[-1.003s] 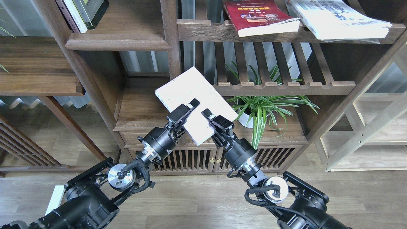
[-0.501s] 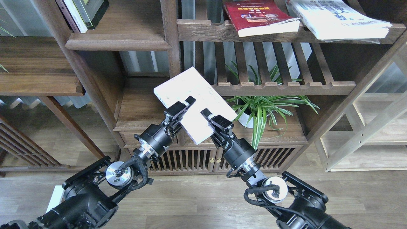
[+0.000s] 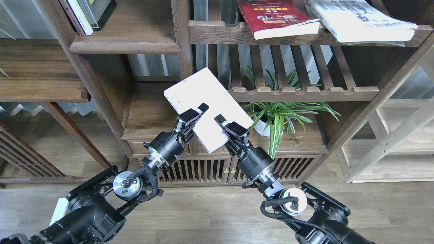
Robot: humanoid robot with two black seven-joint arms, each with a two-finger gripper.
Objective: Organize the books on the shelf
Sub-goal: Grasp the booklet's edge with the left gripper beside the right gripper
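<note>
Both claws grip the thin pale book (image 3: 206, 101) by its near edge, the left claw (image 3: 190, 117) and the right claw (image 3: 228, 126) sharing it to keep it flat, in the air before the dark-brown shelf (image 3: 149, 112) behind it.

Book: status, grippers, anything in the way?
Both grippers, left and right, shut on white book, held tilted in the air. Shelf ahead left. Plant close right.
</note>
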